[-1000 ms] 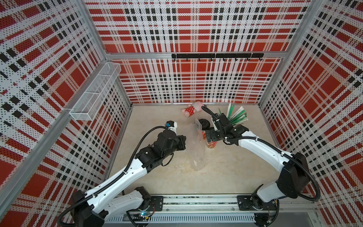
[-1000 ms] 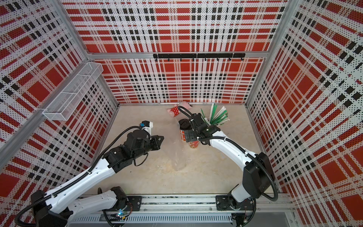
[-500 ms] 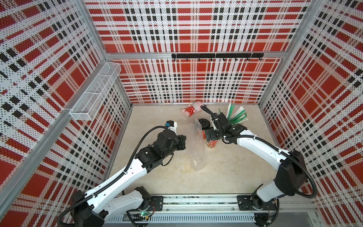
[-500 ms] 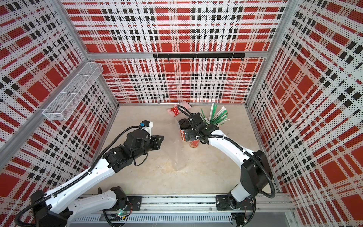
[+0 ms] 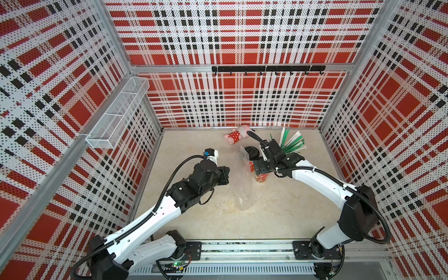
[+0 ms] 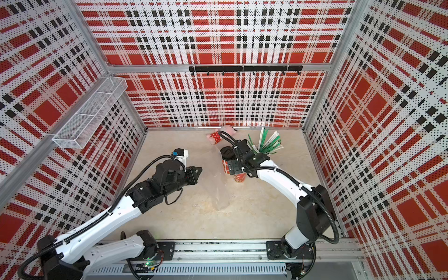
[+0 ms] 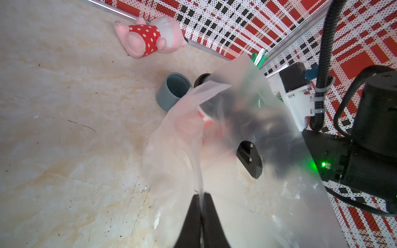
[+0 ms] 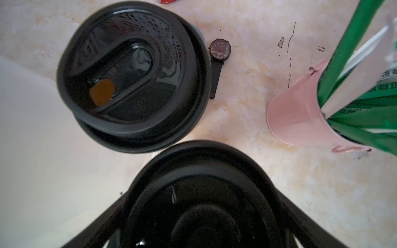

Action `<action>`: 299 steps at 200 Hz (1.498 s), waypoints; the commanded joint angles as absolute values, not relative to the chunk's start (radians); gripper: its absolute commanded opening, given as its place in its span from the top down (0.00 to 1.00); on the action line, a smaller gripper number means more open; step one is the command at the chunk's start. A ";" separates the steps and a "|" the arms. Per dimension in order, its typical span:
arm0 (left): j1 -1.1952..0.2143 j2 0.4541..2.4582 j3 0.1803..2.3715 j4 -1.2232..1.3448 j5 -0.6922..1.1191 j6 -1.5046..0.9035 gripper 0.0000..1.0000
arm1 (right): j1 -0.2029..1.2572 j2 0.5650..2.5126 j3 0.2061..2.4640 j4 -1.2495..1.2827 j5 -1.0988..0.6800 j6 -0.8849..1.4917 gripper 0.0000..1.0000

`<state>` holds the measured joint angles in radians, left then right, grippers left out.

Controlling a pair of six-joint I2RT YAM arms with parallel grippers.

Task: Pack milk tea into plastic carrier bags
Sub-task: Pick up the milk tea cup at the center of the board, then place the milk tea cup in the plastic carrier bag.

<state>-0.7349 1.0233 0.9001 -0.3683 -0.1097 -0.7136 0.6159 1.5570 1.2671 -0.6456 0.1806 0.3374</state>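
Pinches a fold of the clear plastic bag (image 7: 171, 163) in the clenched fingers of the left gripper (image 7: 201, 196), with the film edge caught right at the tips and the rest billowing up over the middle of the worktop (image 5: 278, 213). Straddles a red milk tea cup (image 5: 261, 179) with the right gripper (image 5: 260, 167), fingers spread wide on either side of its black lid (image 8: 204, 204); impossible to tell whether they touch it. Shows that cup upright in the back half of the worktop, just beside a second red cup (image 5: 250, 166) under its own black lid (image 8: 129, 70), nearer the back edge. Leaves unclear whether the second red cup sits inside the bag or merely behind its film, with red showing through the plastic in the left wrist view and the lid bare in the right wrist view. Shows, toward the back edge, a grey-blue cup (image 7: 174, 91), a pink plush pig (image 7: 150, 36), a wristwatch (image 8: 219, 53) and a pink bucket (image 8: 296, 120) of green and white straws (image 5: 291, 145).
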 commanded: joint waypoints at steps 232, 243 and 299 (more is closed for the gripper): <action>-0.722 1.045 0.884 -0.249 -0.064 -0.699 0.93 | 0.730 1.394 2.093 -1.399 0.117 0.391 0.29; -0.720 1.045 0.880 -0.237 -0.061 -0.699 0.92 | 0.736 1.427 2.169 -1.406 0.110 0.378 0.29; -0.719 1.052 0.878 -0.224 -0.044 -0.699 0.92 | 0.850 1.538 2.268 -1.321 -0.016 0.373 0.32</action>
<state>-0.7292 1.0534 0.8909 -0.2535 -0.0586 -0.7105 0.7963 1.5074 2.2776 -1.3415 0.0505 0.3882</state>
